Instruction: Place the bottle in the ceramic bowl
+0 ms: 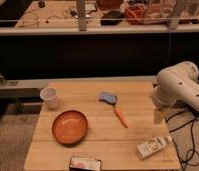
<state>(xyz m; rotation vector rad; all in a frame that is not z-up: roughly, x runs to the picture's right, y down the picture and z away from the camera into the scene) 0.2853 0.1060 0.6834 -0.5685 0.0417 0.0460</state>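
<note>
A dim workshop surrounds a pale wooden table [95, 145]. Behind it run a dark wall and a long rail, with a cluttered workbench [58, 12] beyond them at the far side. Speckled flooring shows on the left and right of the table, and black cables [190, 136] trail over it on the right.

The robot's white arm [179, 86] reaches in from the right, its bulky joints above the table's right edge. The gripper [159, 115] hangs below the arm as a pale downward stub over the right part of the table, holding nothing that can be seen. Whether it is spread or pressed together cannot be told.

The bottle [153, 147] lies on its side at the near right corner of the table, with its narrow cap pointing right and slightly away. It sits nearer than the gripper and apart from it. The ceramic bowl [70, 127] sits toward the near left, orange-brown and glossy with nothing visible inside, well apart from the bottle.

A white cup [49, 97] stands upright at the far left, beyond the bowl. Near the middle lies a blue-grey object [108, 97], and just beside it, to the near right, is a carrot [121, 117] set at a slant. A flat dark box [85, 163] with a pinkish label rests at the near edge, just in front of the bowl.
</note>
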